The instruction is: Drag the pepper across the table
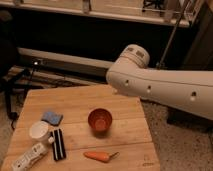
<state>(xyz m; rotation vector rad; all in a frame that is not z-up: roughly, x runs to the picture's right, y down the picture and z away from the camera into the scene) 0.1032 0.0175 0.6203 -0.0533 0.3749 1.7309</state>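
Observation:
The pepper (100,156) is small, slender and orange, with a thin dark stem pointing right. It lies near the front edge of the light wooden table (125,107). My gripper is out of view. Only a thick white arm link (160,87) shows, reaching in from the right above the table's far right corner and ending in a rounded joint (132,55). Nothing touches the pepper.
A round orange-red bowl (100,120) stands mid-table, just behind the pepper. At the left are a blue sponge (52,118), a white cup (40,131), a black rectangular object (58,144) and a white bottle (29,156). A small mark (146,162) is near the front right corner.

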